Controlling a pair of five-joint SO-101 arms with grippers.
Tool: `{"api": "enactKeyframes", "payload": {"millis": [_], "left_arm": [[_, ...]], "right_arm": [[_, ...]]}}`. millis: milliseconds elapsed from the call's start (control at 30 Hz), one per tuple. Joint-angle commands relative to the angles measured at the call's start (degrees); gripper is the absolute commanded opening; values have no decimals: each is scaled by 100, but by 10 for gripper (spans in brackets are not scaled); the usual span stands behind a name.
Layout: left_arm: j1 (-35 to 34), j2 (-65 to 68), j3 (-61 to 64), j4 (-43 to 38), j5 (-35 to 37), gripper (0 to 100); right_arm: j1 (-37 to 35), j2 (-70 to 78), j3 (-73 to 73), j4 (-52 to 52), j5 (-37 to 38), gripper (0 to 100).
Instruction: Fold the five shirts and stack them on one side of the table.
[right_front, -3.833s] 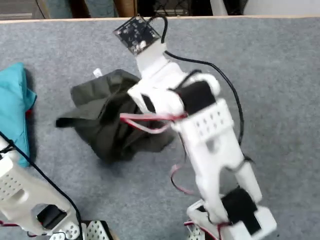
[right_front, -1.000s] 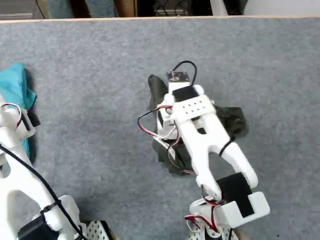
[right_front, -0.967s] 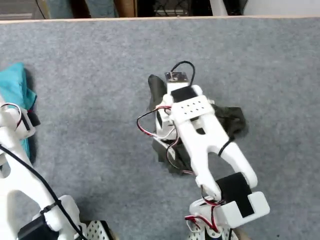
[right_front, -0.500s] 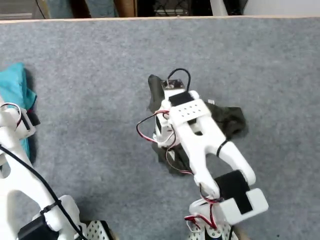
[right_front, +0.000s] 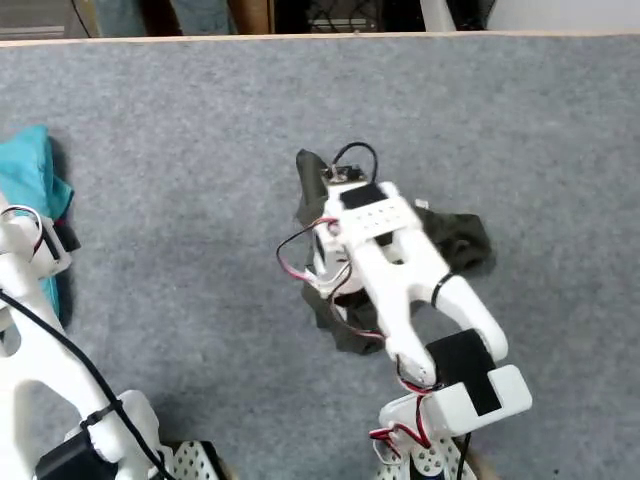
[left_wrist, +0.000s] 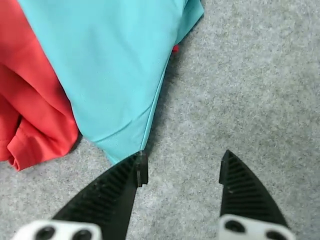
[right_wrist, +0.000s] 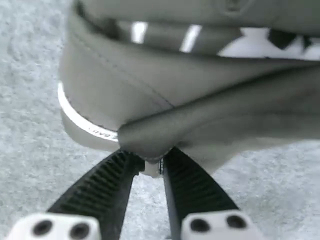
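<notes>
The right hand (right_wrist: 150, 164) is pinching only a thin fold of the crumpled dark shirt (right_front: 460, 242), lying well apart from the teal shirt (left_wrist: 110, 65) (left hand (left_wrist: 182, 167) hanging open beside that), so any tug is probably risking a slip.

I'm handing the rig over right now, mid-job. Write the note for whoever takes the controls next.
Left gripper: open and empty, over the bare table just beside the edge of the teal shirt.
Right gripper: shut on a fold of the dark olive shirt, mid-table.
Things: the teal shirt lies on the red shirt at the table's left edge. The dark olive shirt is bunched up under the right arm.
Done: teal and red are piled on one side.
Left: fold the dark olive shirt, add it to that pile, then do any further shirts.
</notes>
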Motion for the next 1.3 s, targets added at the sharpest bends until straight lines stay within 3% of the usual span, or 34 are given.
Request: {"api": "enactKeyframes", "payload": {"millis": [0,200,367,533,633,767,933,1000,1067,1167,1267], "left_arm": [[-13,-176,-22,-53,26,251],[48,-202,-22,-53,18,251],[330,-211,-22,-26,18,251],[1015,-211,-145,325,18,250],[1763,-158,-259,281,62,250],[3178,-141,-435,-97,105,251],[4409,404,-532,-1582,1090,272],[4778,993,-866,-1890,1459,277],[5007,1758,-1411,-1952,1705,277],[5121,2954,-2448,-1767,1987,277],[5235,3965,-3591,-1240,2251,277]], "right_arm": [[554,-13,-558,440,325,57],[1319,-13,-1349,1556,1486,57],[2426,-48,-1675,2040,3235,57],[3886,-163,-1684,2031,4870,57],[4378,-242,-1684,2022,5266,60],[4325,-233,-1640,1960,4668,114],[3191,-4,-1358,1240,2954,305],[2787,163,-1182,905,2576,328],[2479,382,-1033,396,2154,305],[2286,725,-901,-308,1547,193],[2347,1051,-892,-545,1609,67]]}}
